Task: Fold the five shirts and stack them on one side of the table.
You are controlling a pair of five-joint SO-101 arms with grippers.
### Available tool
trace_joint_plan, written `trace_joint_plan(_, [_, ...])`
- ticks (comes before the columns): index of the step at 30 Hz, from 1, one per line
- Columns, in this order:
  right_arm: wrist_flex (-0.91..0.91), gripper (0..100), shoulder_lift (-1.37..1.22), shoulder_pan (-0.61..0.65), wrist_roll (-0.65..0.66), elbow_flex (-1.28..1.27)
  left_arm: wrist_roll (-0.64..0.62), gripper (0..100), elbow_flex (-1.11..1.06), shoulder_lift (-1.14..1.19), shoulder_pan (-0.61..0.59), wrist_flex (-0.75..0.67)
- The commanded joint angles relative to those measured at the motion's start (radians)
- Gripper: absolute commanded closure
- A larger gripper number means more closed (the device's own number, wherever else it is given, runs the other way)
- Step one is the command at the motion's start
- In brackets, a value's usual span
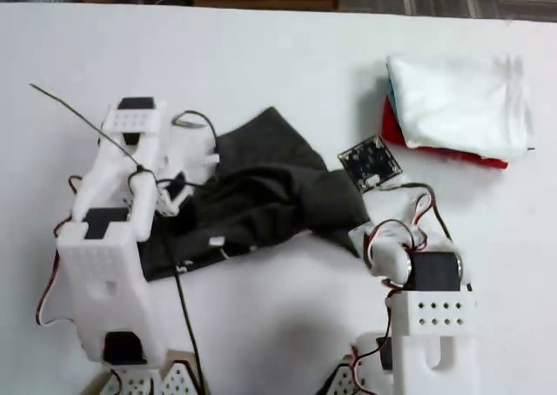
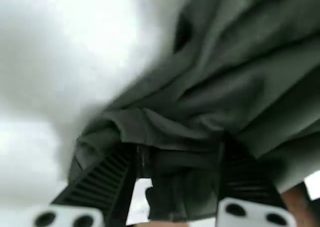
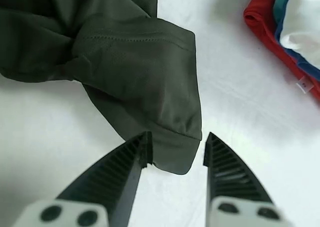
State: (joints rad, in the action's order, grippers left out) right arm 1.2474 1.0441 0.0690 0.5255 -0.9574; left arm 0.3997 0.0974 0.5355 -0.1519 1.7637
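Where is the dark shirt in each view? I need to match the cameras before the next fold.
High view: the dark shirt lies crumpled mid-table between the two arms.
Left wrist view: the dark shirt bunches right against the left gripper.
Right wrist view: its corner lies between the open right gripper fingers.
Shared landmark: the white table under the shirt.

Just ahead of my right hand (image 3: 177,139) the dark shirt (image 3: 140,72) blocks the way; past it, bare surface (image 3: 235,112) lies open up to the folded stack (image 3: 300,22).
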Motion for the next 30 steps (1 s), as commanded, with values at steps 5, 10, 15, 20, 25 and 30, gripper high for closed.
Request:
trace_joint_plan(5, [-0.015,82.9,0.021,-0.008,0.006,0.003,0.442,76,-0.139,-0.074,0.000,0.026])
trace_joint_plan(10, [-0.015,82.9,0.019,-0.008,0.006,0.003,0.614,76,-0.189,-0.074,0.000,0.023])
trace_joint_plan(15, [-0.015,82.9,0.019,-0.008,0.006,0.003,0.623,76,-0.188,-0.149,0.008,0.023])
trace_joint_plan(20, [-0.015,82.9,0.019,-0.008,0.006,0.003,0.374,86,-0.199,-0.213,-0.002,0.021])
trace_joint_plan(25, [-0.016,82.9,0.019,-0.007,0.006,0.003,0.238,91,-0.200,-0.222,-0.057,0.023])
trace_joint_plan(30, [-0.016,82.9,0.019,-0.007,0.006,0.003,0.348,82,-0.257,-0.216,-0.092,0.003])
